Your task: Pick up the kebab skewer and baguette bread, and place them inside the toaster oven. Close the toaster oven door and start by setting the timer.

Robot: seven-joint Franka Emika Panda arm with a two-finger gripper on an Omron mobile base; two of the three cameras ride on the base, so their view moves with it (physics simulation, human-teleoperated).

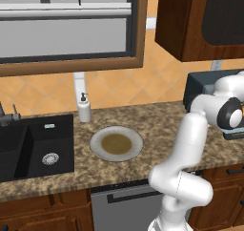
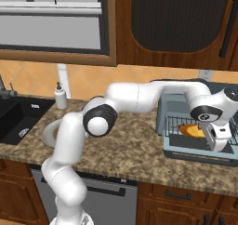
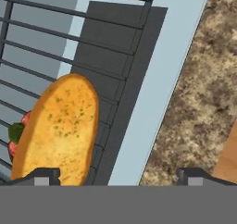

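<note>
The baguette bread [image 3: 58, 130] lies on the wire rack [image 3: 37, 47] inside the toaster oven [image 2: 186, 112]; from the right base it is an orange piece [image 2: 191, 129]. Red and green chunks of the kebab skewer [image 3: 15, 134] peek out from behind it on the rack. The toaster oven door [image 3: 155, 93] is folded down flat, its dark glass [image 3: 111, 56] facing up, and reaches over the counter [image 2: 200, 155]. My gripper [image 3: 120, 179] hovers open just above the door's outer edge, holding nothing, with the bread beside its left fingertip [image 3: 42, 175].
The grey plate [image 1: 116, 144] sits mid-counter, left of the arm. A soap dispenser [image 1: 85, 108] and black sink [image 1: 33, 149] lie further left. Dark wall cabinets [image 2: 176, 24] hang above the oven. Speckled counter [image 3: 203, 79] runs beside the door.
</note>
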